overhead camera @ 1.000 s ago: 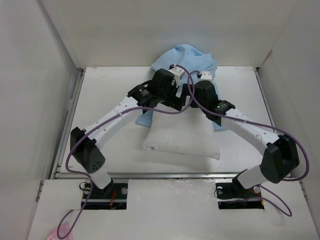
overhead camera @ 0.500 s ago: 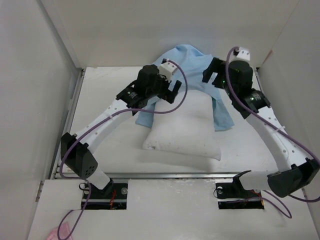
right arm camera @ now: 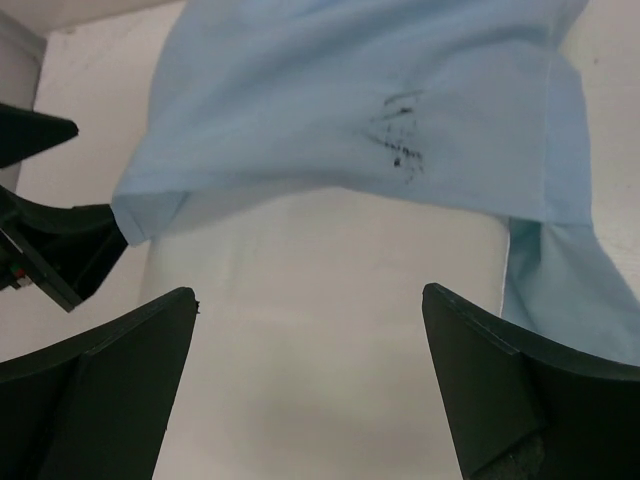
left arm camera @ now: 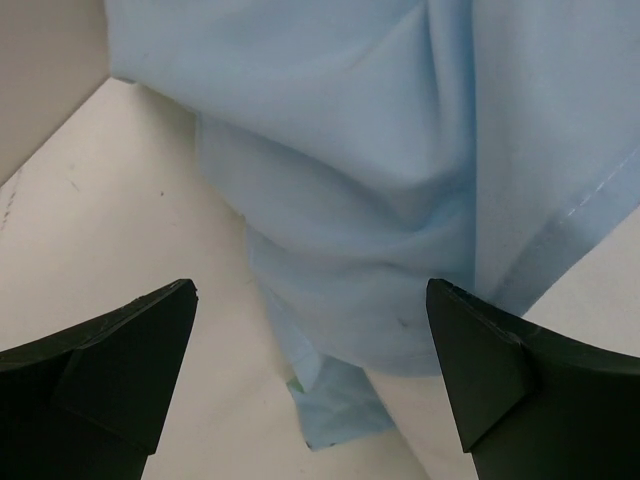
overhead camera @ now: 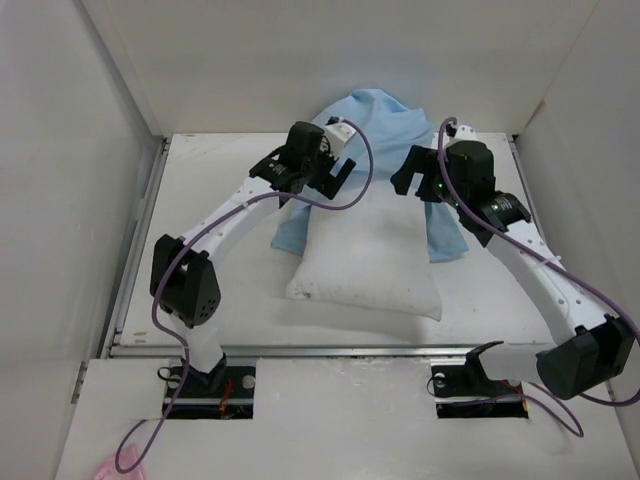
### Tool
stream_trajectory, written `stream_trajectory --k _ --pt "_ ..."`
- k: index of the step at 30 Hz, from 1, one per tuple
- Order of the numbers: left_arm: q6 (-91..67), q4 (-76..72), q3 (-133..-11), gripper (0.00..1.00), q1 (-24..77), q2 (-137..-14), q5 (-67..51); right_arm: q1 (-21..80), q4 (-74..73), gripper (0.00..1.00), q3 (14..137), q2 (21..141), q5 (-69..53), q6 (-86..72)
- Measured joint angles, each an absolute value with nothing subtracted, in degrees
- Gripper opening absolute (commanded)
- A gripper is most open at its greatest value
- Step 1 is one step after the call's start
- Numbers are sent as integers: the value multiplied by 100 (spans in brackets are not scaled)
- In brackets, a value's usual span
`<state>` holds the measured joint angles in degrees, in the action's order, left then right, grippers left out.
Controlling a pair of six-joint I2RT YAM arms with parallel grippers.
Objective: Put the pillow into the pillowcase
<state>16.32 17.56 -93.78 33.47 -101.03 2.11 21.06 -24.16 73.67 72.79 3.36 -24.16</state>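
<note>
The white pillow [overhead camera: 360,265] lies mid-table, its near end bare. The light blue pillowcase [overhead camera: 378,115] is bunched against the back wall and drapes over the pillow's far end, with flaps hanging at the left [overhead camera: 292,232] and right [overhead camera: 447,232]. My left gripper [overhead camera: 340,172] is open and empty over the left flap; its view shows hanging blue folds [left arm camera: 350,200] between the wide-apart fingers. My right gripper [overhead camera: 405,180] is open and empty above the far end. Its view shows the pillow [right arm camera: 320,300] under the pillowcase's hem [right arm camera: 350,100], which bears a dark scribble mark [right arm camera: 400,135].
White walls close in the table at the back [overhead camera: 330,60], left [overhead camera: 60,200] and right [overhead camera: 590,150]. The table's front edge [overhead camera: 330,350] runs just past the pillow's near end. The left gripper's fingers [right arm camera: 50,230] show at the left of the right wrist view.
Both grippers were close together at the pillowcase over the pillow's far end; they have moved apart. The right arm swung right. The pillowcase still drapes down the pillow's right side.
</note>
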Motion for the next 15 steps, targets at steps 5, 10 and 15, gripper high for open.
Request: stream_trajectory --k 5,10,15 --pt "1896 1815 -9406 100 3347 -10357 -207 2209 -2423 100 6938 7277 115 -2327" --pt "1977 2104 -10267 100 3343 -11098 -609 2574 -2386 100 6744 7338 215 -2193" --pt "2018 2097 -10151 100 3328 -10991 -655 2709 -2379 100 6744 7502 534 -2182"
